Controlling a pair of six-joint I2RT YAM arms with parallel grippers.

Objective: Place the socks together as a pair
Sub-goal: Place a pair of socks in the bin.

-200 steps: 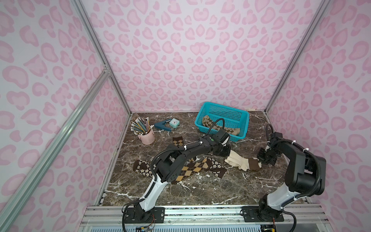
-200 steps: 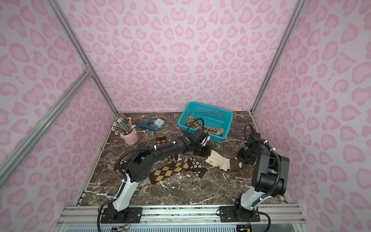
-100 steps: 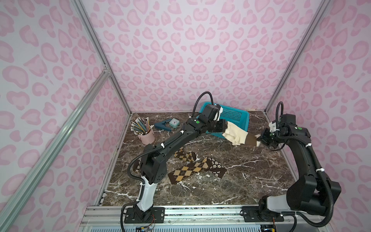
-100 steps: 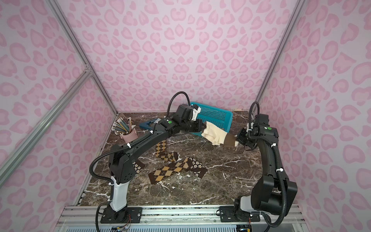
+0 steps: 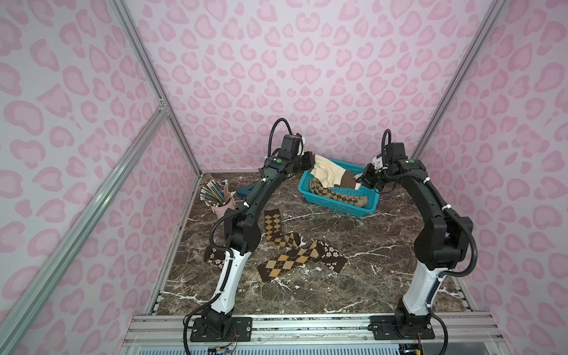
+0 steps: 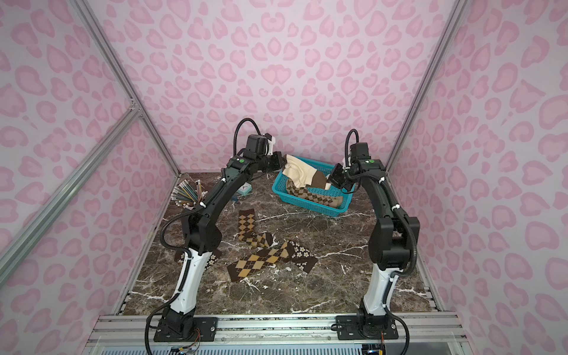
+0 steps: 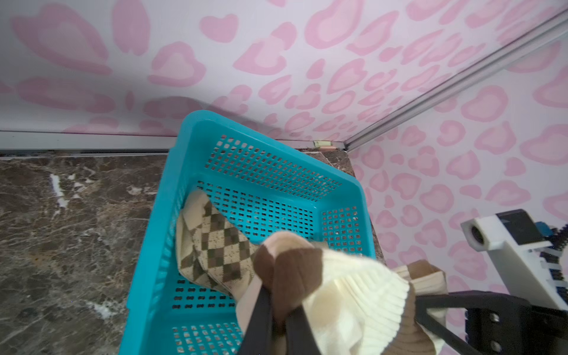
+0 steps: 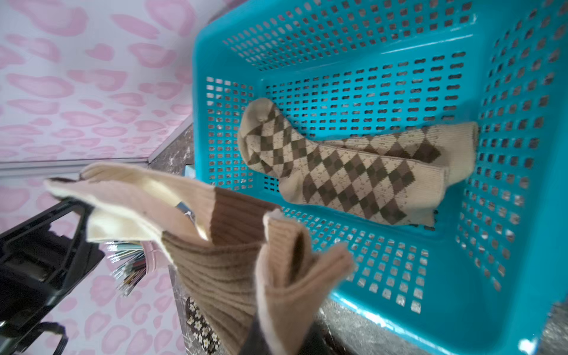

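- My left gripper is clenched on the cream end of the striped socks, with the fabric pinched between both fingers.
- My right gripper is clamped on the brown end of the same socks.
- The striped socks hang bunched between my two grippers, off the table and above the far-left part of the basket.
- In my right wrist view the fabric folds in several layers, cream, tan and dark brown. I cannot tell how many socks are in the bunch.
- A tan argyle pair lies inside the basket, one sock on top of the other, with the cuffs toward one wall.
- The basket sits at the back right of the table, close to the wall.
- Two dark argyle socks lie mid-table, touching each other, well apart from the basket.
- One flower sock lies partly under the nearer argyle sock. Another shows behind my left arm's base link.
- A pencil cup stands at the table's left edge, behind my left arm.
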